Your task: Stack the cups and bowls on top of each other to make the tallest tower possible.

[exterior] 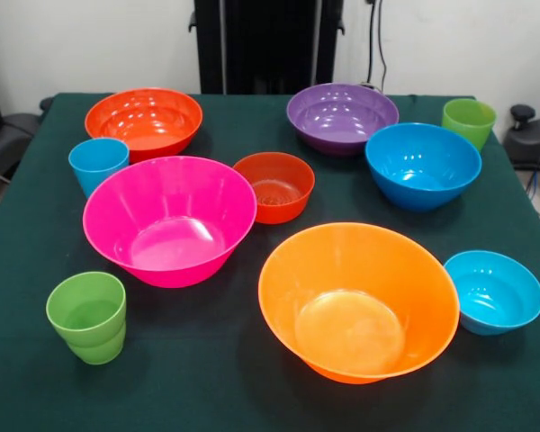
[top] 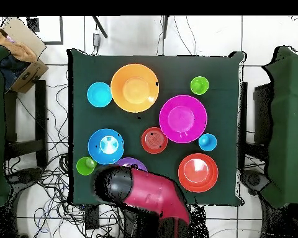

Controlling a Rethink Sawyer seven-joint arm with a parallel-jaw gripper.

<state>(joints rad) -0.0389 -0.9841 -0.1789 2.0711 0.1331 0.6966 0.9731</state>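
Status: tower not started. Nothing is stacked; all ten pieces stand apart on the table [exterior: 207, 378], mouths up.

My jaws show in neither view, so I cannot tell whether they are apart or together. Only my arm [top: 151, 195] shows in the overhead view, so I take the jaws' place from it.

Nearest:
- the purple bowl [exterior: 342, 115], partly under the arm
- the medium red-orange bowl [exterior: 144, 119]
- the blue bowl [exterior: 423, 164]
- one green cup [exterior: 469, 120]

Mid-table:
- the small red-orange bowl [exterior: 274, 185]
- the sky blue cup [exterior: 98, 164]
- the pink bowl [exterior: 169, 219]

Farthest:
- the orange bowl [exterior: 358, 301]
- the small blue bowl [exterior: 493, 291], just beside it
- the other green cup [exterior: 87, 317]

Judgement: everything is left to do. A large bowl looks the soundest base, with the cups last.
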